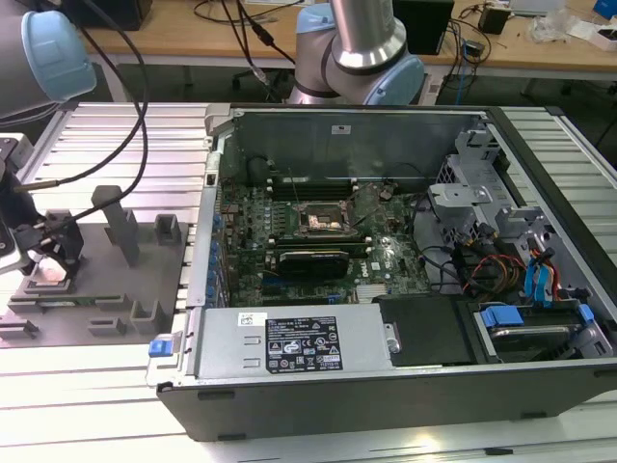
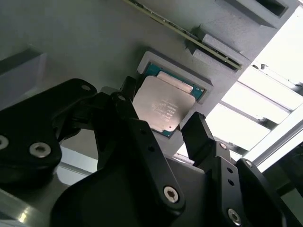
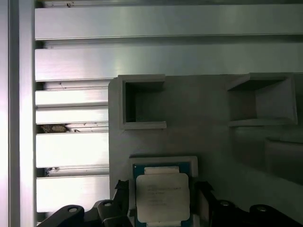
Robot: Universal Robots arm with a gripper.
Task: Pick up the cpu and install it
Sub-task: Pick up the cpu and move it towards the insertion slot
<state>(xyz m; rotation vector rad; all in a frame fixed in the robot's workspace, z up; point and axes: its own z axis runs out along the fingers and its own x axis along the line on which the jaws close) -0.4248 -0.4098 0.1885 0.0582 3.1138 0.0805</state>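
Note:
The cpu (image 2: 163,109), a small square chip with a pale silvery top and a green rim, lies flat in a shallow square pocket of the grey tray (image 2: 71,42). It shows in both wrist views (image 3: 162,196). My gripper (image 2: 162,108) hangs low over it, open, with one black finger (image 2: 129,92) on each side of the chip and a small gap at each edge. In the exterior view the gripper (image 1: 48,253) is at the far left, over the left part of the tray (image 1: 106,285).
An open computer case (image 1: 386,386) lies to the exterior view's right of the tray, its dark metal-framed socket (image 1: 321,220) on the green motherboard. Grey fixture blocks (image 1: 120,227) stand on the tray. Ribbed aluminium table (image 3: 71,61) surrounds it. Cables hang at the back left.

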